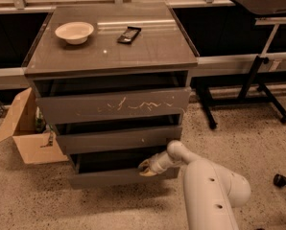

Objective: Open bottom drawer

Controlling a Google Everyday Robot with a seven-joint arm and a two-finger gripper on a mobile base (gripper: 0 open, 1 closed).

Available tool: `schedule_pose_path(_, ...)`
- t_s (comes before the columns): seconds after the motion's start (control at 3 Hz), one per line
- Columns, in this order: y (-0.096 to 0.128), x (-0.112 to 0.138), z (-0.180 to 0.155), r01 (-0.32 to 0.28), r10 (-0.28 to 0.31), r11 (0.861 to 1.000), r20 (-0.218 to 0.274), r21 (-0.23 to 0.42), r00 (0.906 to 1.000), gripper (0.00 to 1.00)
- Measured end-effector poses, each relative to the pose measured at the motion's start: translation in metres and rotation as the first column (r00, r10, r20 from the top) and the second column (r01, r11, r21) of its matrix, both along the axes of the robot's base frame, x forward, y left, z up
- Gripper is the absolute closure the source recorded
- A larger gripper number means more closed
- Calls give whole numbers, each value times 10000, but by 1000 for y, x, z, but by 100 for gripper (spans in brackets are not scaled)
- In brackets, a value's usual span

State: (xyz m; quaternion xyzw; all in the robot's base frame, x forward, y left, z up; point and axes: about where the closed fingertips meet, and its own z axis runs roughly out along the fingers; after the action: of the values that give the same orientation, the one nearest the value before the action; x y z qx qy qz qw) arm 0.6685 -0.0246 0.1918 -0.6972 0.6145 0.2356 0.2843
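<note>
Gripper [147, 167] sits at the top edge of the bottom drawer [115, 178], right of its middle, in the dark gap under the middle drawer [119, 139]; whether it is apart, together or clamped on that edge cannot be told. Bottom drawer is lowest in the cabinet, just above the floor [100, 210], which lies bare ahead of its front. Arm [210, 190] takes the front-right corner, a box [30, 140] stands near the left side, and a stand [251, 80] is apart to the right.
</note>
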Motion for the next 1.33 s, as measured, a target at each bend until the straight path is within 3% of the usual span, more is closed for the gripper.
schedule_pose_path(0.33,12,-8,9,-482,489,9961,-73,736,9988,93)
schedule_pose_path(1.33,12,-8,10,-497,504,9959,-75,757,9987,25)
